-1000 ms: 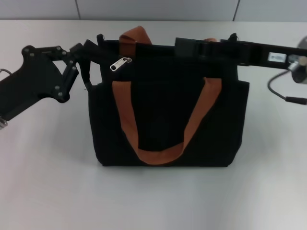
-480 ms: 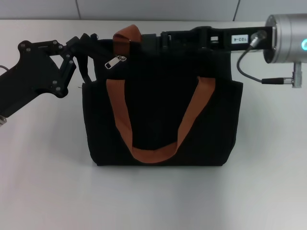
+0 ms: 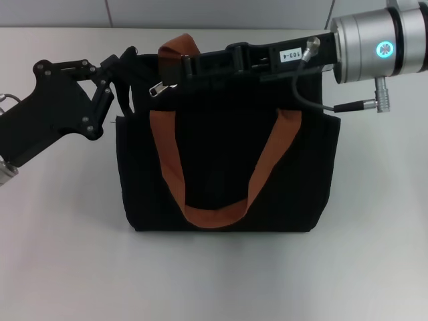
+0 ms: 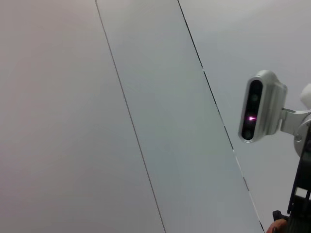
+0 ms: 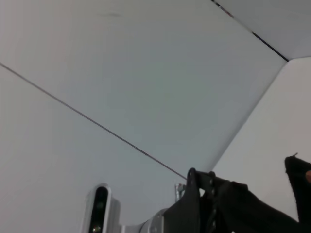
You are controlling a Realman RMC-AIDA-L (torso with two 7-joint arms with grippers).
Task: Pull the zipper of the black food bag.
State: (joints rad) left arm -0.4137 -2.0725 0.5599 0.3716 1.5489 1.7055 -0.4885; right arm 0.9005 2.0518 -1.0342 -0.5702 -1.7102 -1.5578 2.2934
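The black food bag [image 3: 227,167] stands upright in the middle of the head view, with orange-brown handles [image 3: 214,214]. The silver zipper [image 3: 158,88] hangs at the bag's top left, on the zip track. My left gripper [image 3: 126,59] comes in from the left and is shut on the bag's top left corner. My right gripper [image 3: 182,67] reaches in from the right along the bag's top edge. Its tip is just right of the zipper, beside the rear handle loop [image 3: 177,48]. Its black fingers blend with the bag.
The bag stands on a pale table [image 3: 214,281] with a wall behind it. The right arm's silver wrist [image 3: 378,47] and cable [image 3: 314,100] hang over the bag's top right. The wrist views show mostly wall panels and the other arm's parts.
My right arm has moved left along the bag's top, its tip now next to the zipper. The bag has shifted slightly left. My left gripper has stayed on the corner.
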